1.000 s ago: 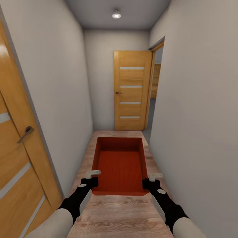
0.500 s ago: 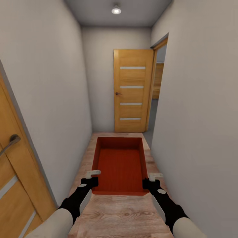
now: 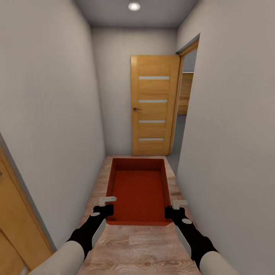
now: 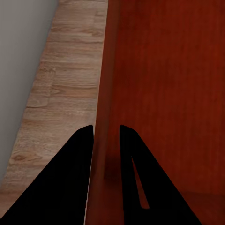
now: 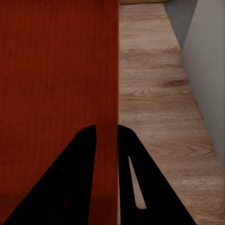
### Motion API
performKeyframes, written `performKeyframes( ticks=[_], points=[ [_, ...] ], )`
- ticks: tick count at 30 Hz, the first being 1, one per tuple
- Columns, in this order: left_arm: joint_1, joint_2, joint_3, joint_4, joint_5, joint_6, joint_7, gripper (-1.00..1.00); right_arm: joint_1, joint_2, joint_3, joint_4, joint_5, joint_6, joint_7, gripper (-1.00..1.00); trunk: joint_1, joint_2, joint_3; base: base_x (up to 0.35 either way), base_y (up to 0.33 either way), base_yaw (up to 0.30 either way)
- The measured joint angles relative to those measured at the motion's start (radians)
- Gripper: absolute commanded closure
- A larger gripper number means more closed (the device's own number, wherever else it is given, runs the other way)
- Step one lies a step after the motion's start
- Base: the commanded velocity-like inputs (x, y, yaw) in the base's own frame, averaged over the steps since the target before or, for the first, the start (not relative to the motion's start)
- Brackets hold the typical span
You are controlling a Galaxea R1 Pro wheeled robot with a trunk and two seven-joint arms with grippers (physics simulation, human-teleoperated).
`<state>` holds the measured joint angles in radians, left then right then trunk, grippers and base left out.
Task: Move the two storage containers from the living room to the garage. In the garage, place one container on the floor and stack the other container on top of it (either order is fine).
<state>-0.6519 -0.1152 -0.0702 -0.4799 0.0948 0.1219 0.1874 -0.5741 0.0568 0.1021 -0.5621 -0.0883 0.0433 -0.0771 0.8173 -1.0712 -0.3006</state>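
I am in a narrow corridor of plain pale walls (image 3: 57, 114) over a light wood plank floor (image 3: 141, 248). Ahead a wooden door (image 3: 152, 105) stands open beside a doorway (image 3: 185, 107). A round ceiling light (image 3: 134, 6) glows above.

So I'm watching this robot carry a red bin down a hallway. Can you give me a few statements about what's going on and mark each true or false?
1. Both grippers clamp the storage container by its side walls. True: left gripper and right gripper each pinch a wall.
2. The container is full of boxes. False: it is empty.
3. The wooden door ahead stands open. True.
4. The floor here is grey concrete. False: it is light wood plank.
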Motion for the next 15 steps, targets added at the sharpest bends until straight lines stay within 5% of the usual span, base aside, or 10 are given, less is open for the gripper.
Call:
performKeyframes(
  ticks=[15],
  points=[
    [0.000,0.000,-0.001,0.000,0.000,0.000,0.000,1.00,0.000,0.000,-0.002,0.000,0.001,0.000,0.001,1.00,0.000,0.000,0.000,0.328,0.000,0.000]
  ],
)
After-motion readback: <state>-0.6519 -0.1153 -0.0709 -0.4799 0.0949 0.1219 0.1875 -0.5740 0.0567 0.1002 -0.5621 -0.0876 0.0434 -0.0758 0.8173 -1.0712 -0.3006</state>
